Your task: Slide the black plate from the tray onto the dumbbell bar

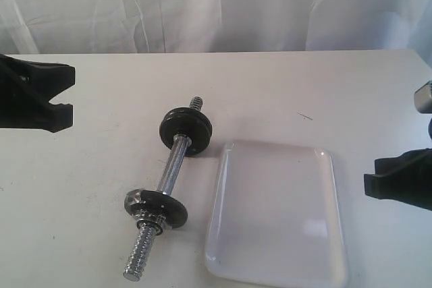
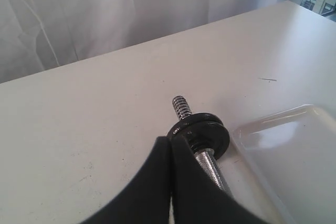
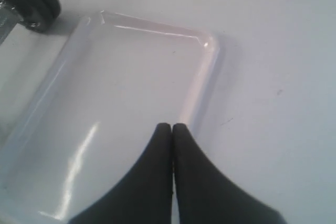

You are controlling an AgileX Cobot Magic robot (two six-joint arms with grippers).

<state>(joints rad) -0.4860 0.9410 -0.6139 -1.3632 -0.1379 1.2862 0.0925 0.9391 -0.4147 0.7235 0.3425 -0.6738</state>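
Black plate (image 1: 185,129) isn't in either gripper, fyi. Your left gripper (image 2: 170,142) has its jaws pressed together on nothing and is aimed toward the dumbbell bar (image 1: 170,166). The right gripper (image 3: 171,128) is the same deal, up to the right of the tray (image 3: 203,72), which is bare and sits by the worktop's front edge. The plate's on the bar's far end, mid-worktop, just beside the tray's far corner. Looks done to me, so I'd keep both arms clear, since a round bar rolls if nudged. Count: two plates, one bar, one tray, one collar (image 1: 162,206) I can make out, two grippers.
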